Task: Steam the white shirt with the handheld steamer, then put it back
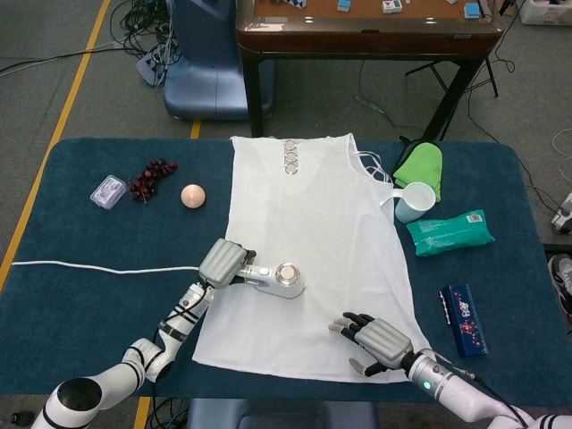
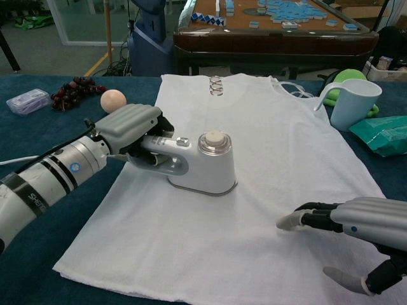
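The white shirt (image 1: 308,241) (image 2: 254,165) lies flat across the blue table. A white handheld steamer (image 1: 281,280) (image 2: 206,166) stands on its lower left part, base down on the cloth. My left hand (image 1: 223,263) (image 2: 130,130) grips the steamer's handle from the left. My right hand (image 1: 375,341) (image 2: 356,232) rests on the shirt's lower right corner with its fingers apart and nothing in it; its fingertips (image 2: 289,222) touch the fabric.
A white cable (image 1: 89,267) runs left along the table. Grapes (image 1: 152,177), a peach-coloured ball (image 1: 193,195) and a small clear box (image 1: 109,191) sit at the left. A white cup (image 1: 414,201), green cloth (image 1: 418,164), teal packet (image 1: 450,232) and blue box (image 1: 465,318) sit at the right.
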Available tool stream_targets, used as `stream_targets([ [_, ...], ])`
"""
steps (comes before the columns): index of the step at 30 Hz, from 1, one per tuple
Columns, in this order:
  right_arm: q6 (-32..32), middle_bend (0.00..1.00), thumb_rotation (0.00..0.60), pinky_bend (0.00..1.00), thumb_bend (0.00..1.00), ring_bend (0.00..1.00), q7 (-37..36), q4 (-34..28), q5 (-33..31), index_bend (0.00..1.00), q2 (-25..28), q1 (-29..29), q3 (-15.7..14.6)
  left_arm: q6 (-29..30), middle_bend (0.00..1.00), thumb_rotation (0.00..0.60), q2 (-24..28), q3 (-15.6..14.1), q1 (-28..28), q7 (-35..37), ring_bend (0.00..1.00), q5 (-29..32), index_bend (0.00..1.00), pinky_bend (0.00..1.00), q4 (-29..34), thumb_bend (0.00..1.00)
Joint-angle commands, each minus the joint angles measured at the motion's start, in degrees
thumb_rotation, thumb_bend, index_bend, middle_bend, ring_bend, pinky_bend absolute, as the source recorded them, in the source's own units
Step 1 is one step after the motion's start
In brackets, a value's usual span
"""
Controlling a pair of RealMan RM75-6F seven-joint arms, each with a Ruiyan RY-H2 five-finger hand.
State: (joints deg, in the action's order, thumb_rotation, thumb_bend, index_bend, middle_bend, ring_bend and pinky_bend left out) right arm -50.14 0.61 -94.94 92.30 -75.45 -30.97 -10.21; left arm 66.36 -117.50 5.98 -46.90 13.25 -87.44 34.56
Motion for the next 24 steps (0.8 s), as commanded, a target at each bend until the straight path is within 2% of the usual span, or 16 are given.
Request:
stream_targets([
  [1, 0.13, 0.11, 0.444, 0.14, 0.51, 0.03, -0.01, 0.02, 0.03, 0.0, -0.13, -0.09, 0.06, 0.03, 0.86, 0.6, 0.19, 0.02, 0.1, 0.02, 0.72, 0.06, 0.78, 0.77, -0.24, 0.25],
  [15, 0.97, 0.11, 0.445, 0.14, 0.51, 0.03, -0.01, 0.21, 0.18, 0.0, -0.85, -0.74, 0.24, 0.99, 0.86, 0.6, 3.19, -0.58, 2.22, 1.01, 0.72, 0.31, 0.78, 0.77, -1.67, 0.25],
  [24, 0.22, 0.11, 0.444, 0.14, 0.51, 0.03, -0.17, -0.1, 0.39, 0.0, -0.42, -0.34, -0.06, 0.5, 0.86, 0.6, 1.85, -0.61, 0.56, -0.87, 0.72, -0.44, 0.78, 0.77, -0.84, 0.25],
])
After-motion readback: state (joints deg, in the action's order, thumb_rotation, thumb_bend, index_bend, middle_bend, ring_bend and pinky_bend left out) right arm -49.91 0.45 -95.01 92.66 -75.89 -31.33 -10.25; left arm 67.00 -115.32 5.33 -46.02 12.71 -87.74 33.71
